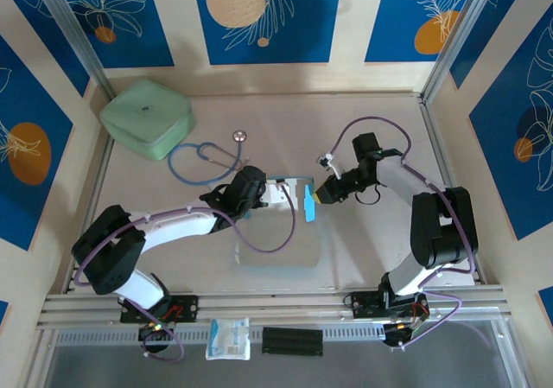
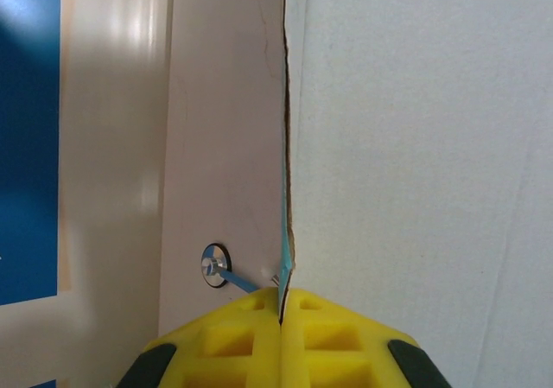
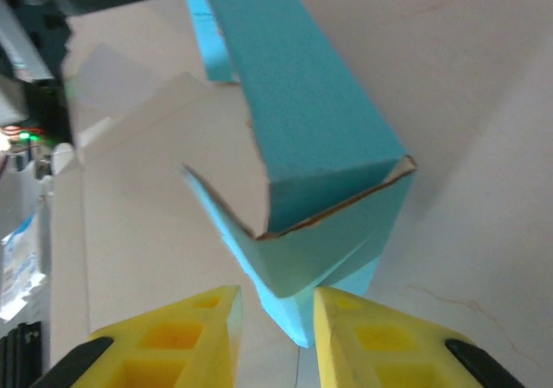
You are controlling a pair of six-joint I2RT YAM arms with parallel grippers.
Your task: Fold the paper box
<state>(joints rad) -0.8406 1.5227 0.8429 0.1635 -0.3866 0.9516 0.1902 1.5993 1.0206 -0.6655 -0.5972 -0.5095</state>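
Paper box (image 1: 281, 232) is standing opened up, with raised walls, at the middle of the table (image 1: 294, 120), between your two arms. Its white face is turned up and a thin teal line is showing along its far edge. One teal flap (image 1: 309, 202) is standing up toward its far right side, just beside your right gripper (image 1: 322, 194).

In the right wrist view that part is showing as a folded corner. Teal outer walls are meeting at a sharp crease, a raw brown card edge is running along the top, and the white inner face is spreading out to the left. Your right gripper's yellow fingers (image 3: 194, 340) are sitting spread apart, with the lowest teal tip of the fold dipping into the gap between them. You cannot tell whether either pad is touching it.

Your left gripper (image 1: 275, 191) is holding the far edge of the sheet. In the left wrist view its fingers (image 2: 337, 327) are pressing together on the card's thin edge, white face to the right.

A stethoscope (image 1: 207, 159) is lying just beyond the box, and a mint-green case (image 1: 147, 116) is sitting at the far left corner.
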